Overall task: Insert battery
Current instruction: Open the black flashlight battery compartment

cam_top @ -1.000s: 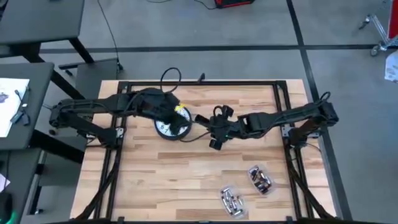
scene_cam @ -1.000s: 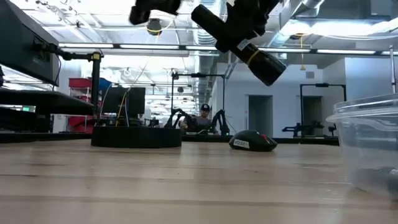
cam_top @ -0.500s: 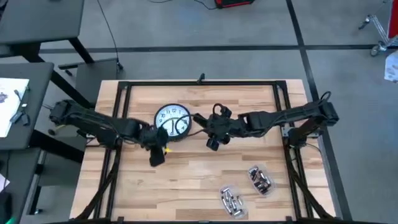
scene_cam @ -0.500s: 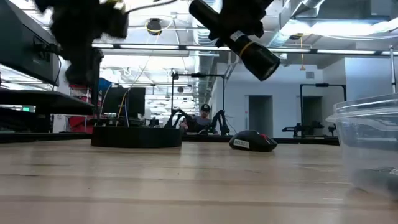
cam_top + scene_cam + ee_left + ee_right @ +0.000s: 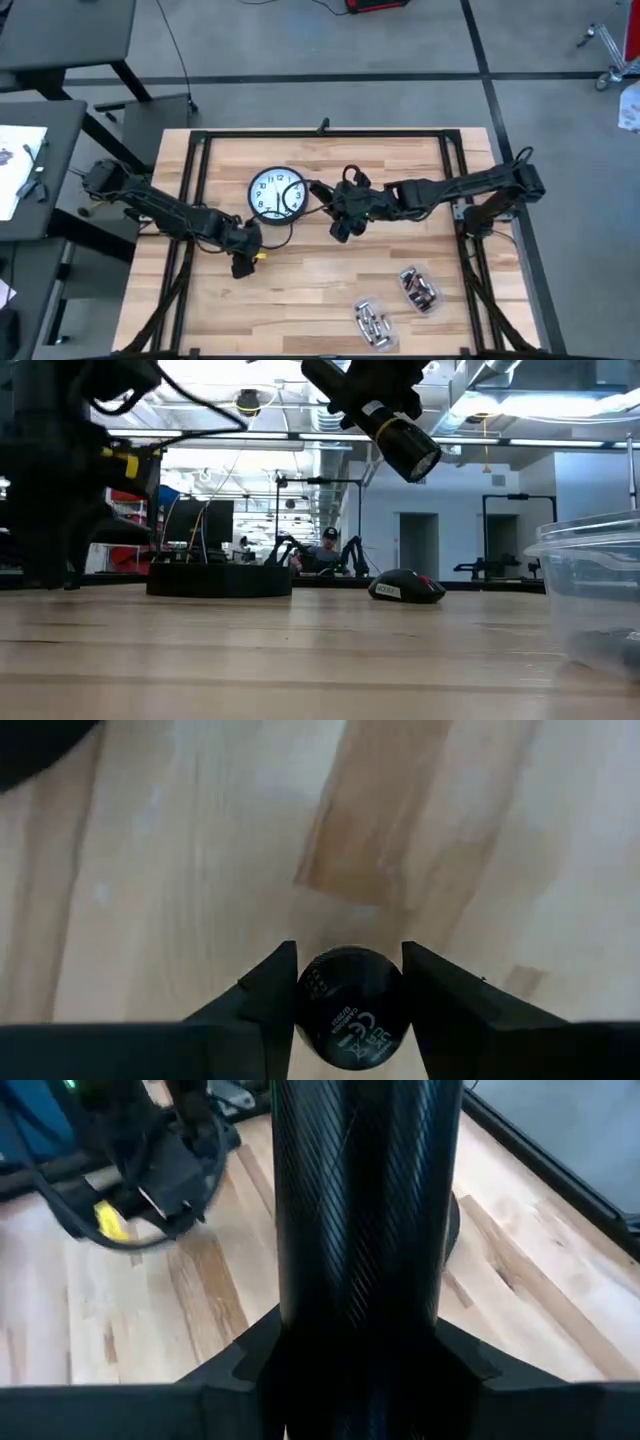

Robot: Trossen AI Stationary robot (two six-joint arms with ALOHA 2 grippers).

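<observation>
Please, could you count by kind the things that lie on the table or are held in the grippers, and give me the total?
Wall clock: 1
Clear containers with batteries, too small to count: 2
Flashlight tail cap, held in the left gripper: 1
Black flashlight, held in the right gripper: 1
Black computer mouse: 1
Total: 6

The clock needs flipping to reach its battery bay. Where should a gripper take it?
Its thin rim, likely at the left edge, coming in low from the side: the clock lies flat, face up, and the right gripper crowds its right edge.
</observation>
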